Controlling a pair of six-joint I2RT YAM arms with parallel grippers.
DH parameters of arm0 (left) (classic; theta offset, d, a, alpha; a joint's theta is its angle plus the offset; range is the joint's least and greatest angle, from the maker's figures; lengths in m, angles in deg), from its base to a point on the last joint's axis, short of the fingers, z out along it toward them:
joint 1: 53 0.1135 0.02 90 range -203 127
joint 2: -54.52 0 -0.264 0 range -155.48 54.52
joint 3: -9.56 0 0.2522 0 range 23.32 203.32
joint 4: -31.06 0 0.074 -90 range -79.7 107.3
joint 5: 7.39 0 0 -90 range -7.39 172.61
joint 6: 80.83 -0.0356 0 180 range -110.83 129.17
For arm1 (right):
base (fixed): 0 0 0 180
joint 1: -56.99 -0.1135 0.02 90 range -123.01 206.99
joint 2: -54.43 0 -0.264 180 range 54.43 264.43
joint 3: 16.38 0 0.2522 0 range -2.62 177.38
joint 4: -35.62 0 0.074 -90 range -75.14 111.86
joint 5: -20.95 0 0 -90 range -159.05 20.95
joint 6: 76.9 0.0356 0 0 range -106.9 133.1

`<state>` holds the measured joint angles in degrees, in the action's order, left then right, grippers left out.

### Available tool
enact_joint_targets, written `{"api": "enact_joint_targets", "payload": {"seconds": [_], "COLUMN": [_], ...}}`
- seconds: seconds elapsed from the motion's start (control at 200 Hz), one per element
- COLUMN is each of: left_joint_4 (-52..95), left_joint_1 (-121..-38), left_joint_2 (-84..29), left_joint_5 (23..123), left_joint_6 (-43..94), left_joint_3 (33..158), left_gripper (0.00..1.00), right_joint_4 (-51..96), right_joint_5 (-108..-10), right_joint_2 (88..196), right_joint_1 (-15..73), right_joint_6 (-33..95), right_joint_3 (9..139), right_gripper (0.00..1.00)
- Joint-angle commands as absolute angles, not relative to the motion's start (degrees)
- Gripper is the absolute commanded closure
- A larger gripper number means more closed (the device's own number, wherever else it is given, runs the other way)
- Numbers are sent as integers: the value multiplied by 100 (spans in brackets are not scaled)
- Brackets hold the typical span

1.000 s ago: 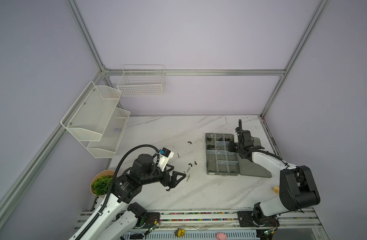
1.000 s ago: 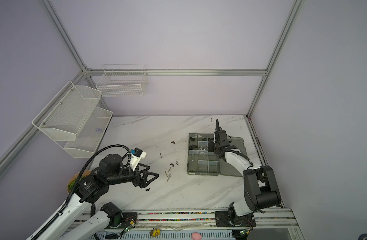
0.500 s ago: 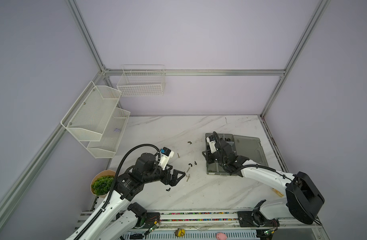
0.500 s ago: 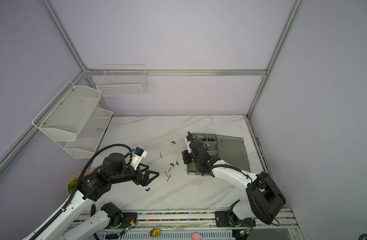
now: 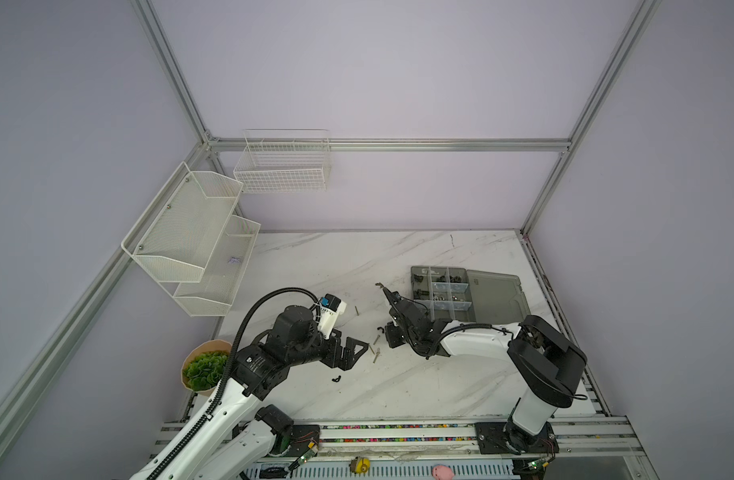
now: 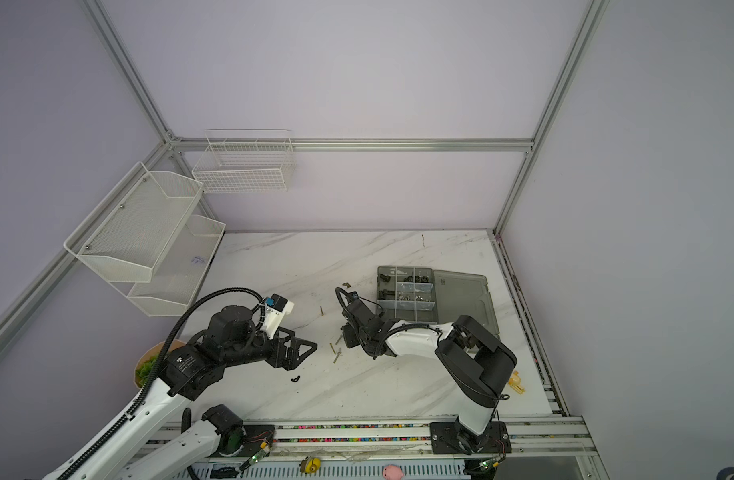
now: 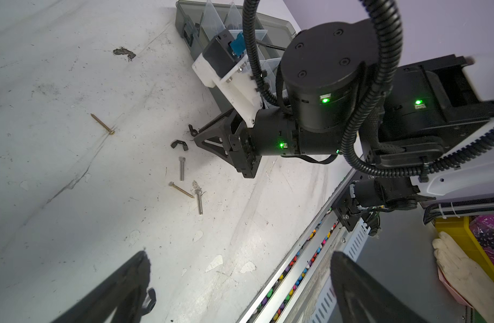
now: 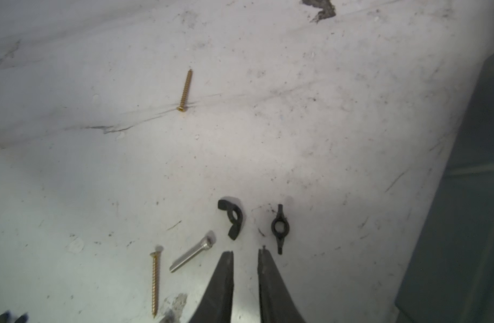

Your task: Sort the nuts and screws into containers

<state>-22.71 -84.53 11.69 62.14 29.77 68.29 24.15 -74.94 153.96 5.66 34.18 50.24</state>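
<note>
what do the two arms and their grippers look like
The left arm and right arm both have glossy white link shells and matte black joint housings. A black corrugated cable hose loops over the left one. A white camera mount with a blue plug sits at the wrist. The left gripper and right gripper have black tapering fingers. Small green lights glow on the right arm.

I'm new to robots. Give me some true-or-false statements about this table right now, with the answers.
1. The organizer box has its lid lying open. True.
2. The right hand grips a wing nut. False: it holds nothing; two black wing nuts lie on the table just ahead.
3. Every screw is already boxed. False: a silver bolt and brass screws lie loose on the table.
4. The left hand is open. True.
</note>
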Motion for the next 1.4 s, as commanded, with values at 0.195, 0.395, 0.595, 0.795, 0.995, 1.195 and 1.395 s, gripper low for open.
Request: {"api": "enact_joint_targets", "payload": {"seconds": [0.195, 0.395, 0.595, 0.795, 0.995, 1.195, 1.395], "left_joint_4": [-2190, -2190, -2189, -2190, -2188, -2180, -2098], "left_joint_1": [-8455, -8455, -8455, -8455, -8455, -8455, -8455], "left_joint_2": [1286, 1299, 1306, 1305, 1316, 1328, 1243], "left_joint_5": [6214, 6198, 6200, 6202, 6200, 6178, 5907], "left_joint_6": [3048, 3041, 3036, 3038, 3040, 3036, 3021], "left_joint_3": [6703, 6704, 6703, 6707, 6709, 6698, 6667], "left_gripper": [0, 0, 0, 0, 0, 0, 0], "right_joint_4": [1860, 1730, 1729, 1844, 1949, 1670, 1072], "right_joint_5": [-8144, -8145, -8109, -8057, -7907, -7579, -7328], "right_joint_2": [15707, 15961, 15955, 15753, 15120, 14252, 13400], "right_joint_1": [536, 536, 532, 535, 549, 1156, 2451], "right_joint_6": [3613, 3629, 3634, 3593, 3395, 3432, 3332], "right_joint_3": [5419, 5503, 5502, 5451, 5417, 5309, 4797], "right_gripper": [80, 81, 88, 98, 100, 100, 100]}}
